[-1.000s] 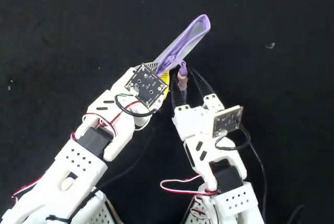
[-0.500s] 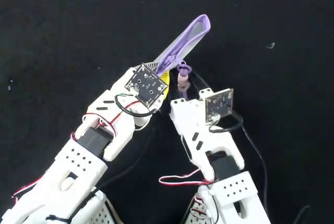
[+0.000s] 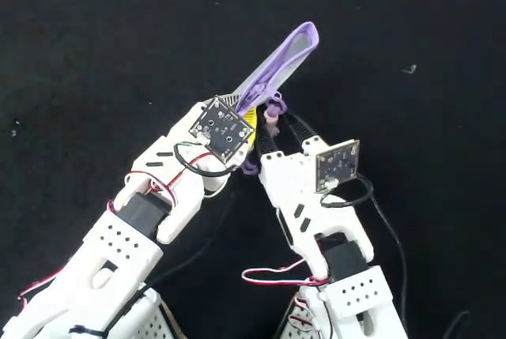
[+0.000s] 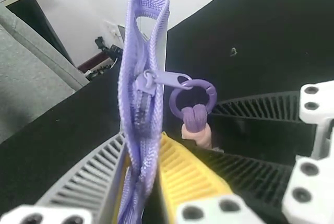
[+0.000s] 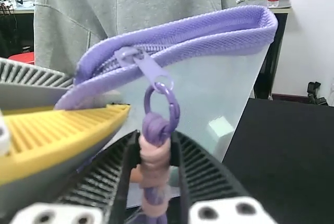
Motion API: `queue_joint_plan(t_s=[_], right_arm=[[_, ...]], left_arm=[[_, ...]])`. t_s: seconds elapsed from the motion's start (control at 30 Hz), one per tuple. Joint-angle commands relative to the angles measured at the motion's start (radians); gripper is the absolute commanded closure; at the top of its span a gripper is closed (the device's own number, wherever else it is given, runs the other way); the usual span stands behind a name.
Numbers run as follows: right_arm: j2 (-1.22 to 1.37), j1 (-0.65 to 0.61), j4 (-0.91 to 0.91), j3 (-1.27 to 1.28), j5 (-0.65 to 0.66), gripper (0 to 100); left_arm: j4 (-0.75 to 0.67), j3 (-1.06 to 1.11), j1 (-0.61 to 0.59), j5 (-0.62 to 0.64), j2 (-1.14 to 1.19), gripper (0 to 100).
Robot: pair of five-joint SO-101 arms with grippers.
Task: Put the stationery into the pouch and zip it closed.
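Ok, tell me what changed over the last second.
The right gripper shifted slightly forward and toward the left gripper, closing around the zip pull charm. The left gripper and the pouch it clamps stayed put.

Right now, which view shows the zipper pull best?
Right wrist view: the zipper pull faces the camera, its ring and cord running into the right end effector, shut on the cord. The left wrist view shows it side-on against the pouch. In the high view it is a small ring between the arms.
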Motion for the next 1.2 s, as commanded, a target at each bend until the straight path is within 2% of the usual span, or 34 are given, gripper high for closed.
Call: queue_joint_plan(t_s=[0.0, 0.1, 0.37, 0.67, 1.17], right_arm=[[-0.022, 0.018, 0.009, -0.027, 0.009, 98.7], [-0.024, 0.055, 0.011, -0.030, 0.009, 98.7], [-0.016, 0.279, 0.120, -0.202, 0.009, 98.7], [0.001, 0.354, 0.123, -0.343, 0.011, 98.7], [0.570, 0.591, 0.130, -0.814, 0.009, 98.8]], left_arm=[[-0.006, 0.010, 0.007, 0.012, 0.006, 97], [-0.006, 0.010, 0.004, 0.009, 0.006, 97], [-0.012, 0.022, 0.002, 0.008, 0.006, 97], [-0.011, 0.024, 0.004, 0.008, 0.006, 97], [-0.008, 0.025, 0.002, 0.006, 0.006, 97]])
